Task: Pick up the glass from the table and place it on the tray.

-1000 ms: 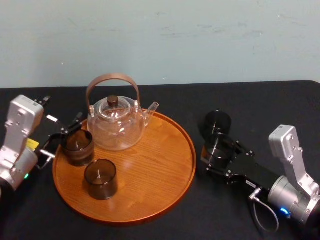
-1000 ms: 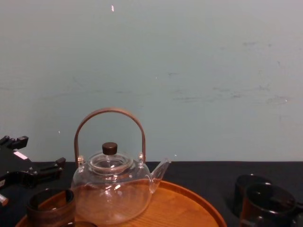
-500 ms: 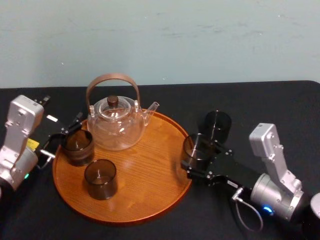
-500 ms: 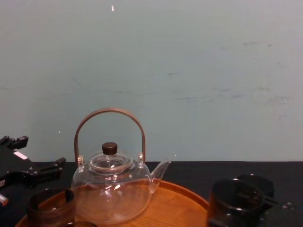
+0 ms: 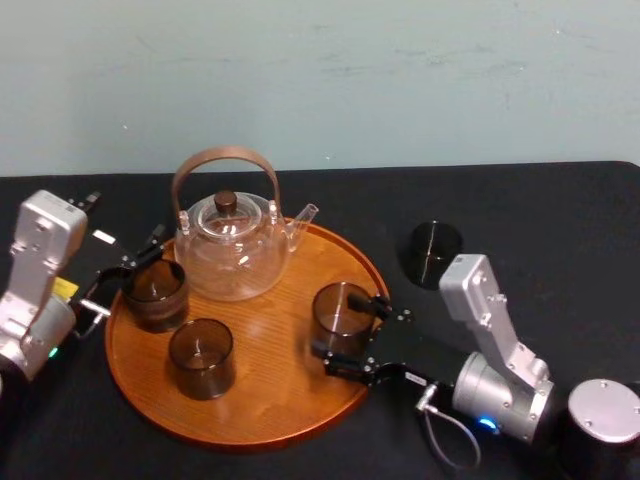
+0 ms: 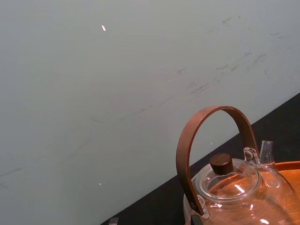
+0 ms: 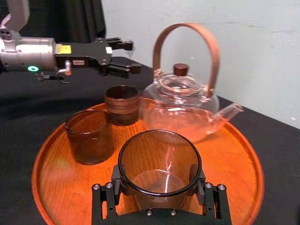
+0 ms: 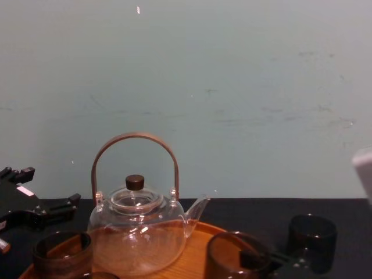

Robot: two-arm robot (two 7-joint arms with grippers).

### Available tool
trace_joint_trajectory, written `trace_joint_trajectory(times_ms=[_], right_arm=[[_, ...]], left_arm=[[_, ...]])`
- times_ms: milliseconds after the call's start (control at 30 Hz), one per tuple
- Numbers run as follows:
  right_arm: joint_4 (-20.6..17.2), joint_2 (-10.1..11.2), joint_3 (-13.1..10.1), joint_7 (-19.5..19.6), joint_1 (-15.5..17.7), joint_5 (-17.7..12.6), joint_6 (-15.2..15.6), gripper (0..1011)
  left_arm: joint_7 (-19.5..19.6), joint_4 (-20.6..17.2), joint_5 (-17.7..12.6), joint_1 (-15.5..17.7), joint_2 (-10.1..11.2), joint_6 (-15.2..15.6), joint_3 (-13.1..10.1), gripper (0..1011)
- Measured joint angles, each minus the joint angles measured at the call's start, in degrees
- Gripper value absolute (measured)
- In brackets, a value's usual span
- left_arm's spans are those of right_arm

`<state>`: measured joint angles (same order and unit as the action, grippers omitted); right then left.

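Right hand (image 5: 350, 332) clenched on the dark glass (image 5: 340, 312), gripping its sides. Glass is over the right part of the tray (image 5: 270, 405), inside the rim, near the teapot (image 5: 232, 250). Left hand (image 5: 125, 278) fingers spread, idle at tray's left edge.

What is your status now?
Right gripper shut on glass, over tray. Left gripper open, at tray's left edge. Teapot, two cups apart from glass.

Teapot (image 5: 232, 248) on tray (image 5: 272, 372) — table glass (image 5: 433, 251) to right.
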<state>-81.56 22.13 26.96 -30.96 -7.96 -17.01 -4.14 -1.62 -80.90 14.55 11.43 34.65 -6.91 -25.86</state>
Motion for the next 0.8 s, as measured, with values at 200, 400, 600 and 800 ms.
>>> trace_joint_trajectory(times_ms=[200,400,600,800], right_arm=[[0.86,-0.74,1.59,-0.46,-0.96,0.23,0.01,905],[1.87,-1.32,2.9,-0.47,-1.8,0.83,-0.12,905],[3.07,-2.1,3.97,-0.86,-2.81,1.0,-0.22,905],[4.29,-2.85,4.94,-1.18,-3.78,1.21,-0.34,904]], left_arm=[[0.0,0.0,0.0,0.0,0.0,0.0,0.0,1001],[0.0,0.0,0.0,0.0,0.0,0.0,0.0,1001],[0.0,0.0,0.0,0.0,0.0,0.0,0.0,1001],[0.0,0.0,0.0,0.0,0.0,0.0,0.0,1001]])
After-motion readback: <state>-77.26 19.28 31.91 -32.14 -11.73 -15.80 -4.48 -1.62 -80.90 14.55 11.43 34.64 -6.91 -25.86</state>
